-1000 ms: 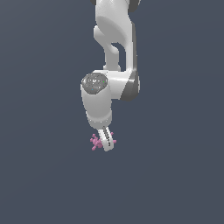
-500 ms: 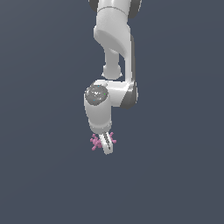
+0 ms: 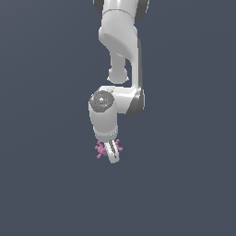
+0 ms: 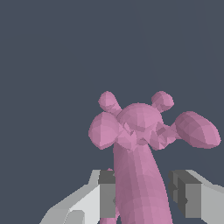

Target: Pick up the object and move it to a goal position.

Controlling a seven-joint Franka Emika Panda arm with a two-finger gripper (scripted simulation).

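The object (image 4: 140, 131) is a small pink lumpy figure with knobbly prongs. In the wrist view its long body runs down between my two fingers, and the grey pads (image 4: 107, 194) stand at both of its sides. My gripper (image 4: 143, 197) is open around it. In the exterior view the gripper (image 3: 113, 156) points down below the white arm. There one finger covers the middle of the object (image 3: 99, 149), whose pink prongs stick out on both sides of the finger.
Only a plain dark grey surface (image 3: 184, 184) surrounds the arm in both views. No other objects, walls or edges show.
The arm has come down, and the wrist and gripper sank a little over the object. The object has stayed where it was.
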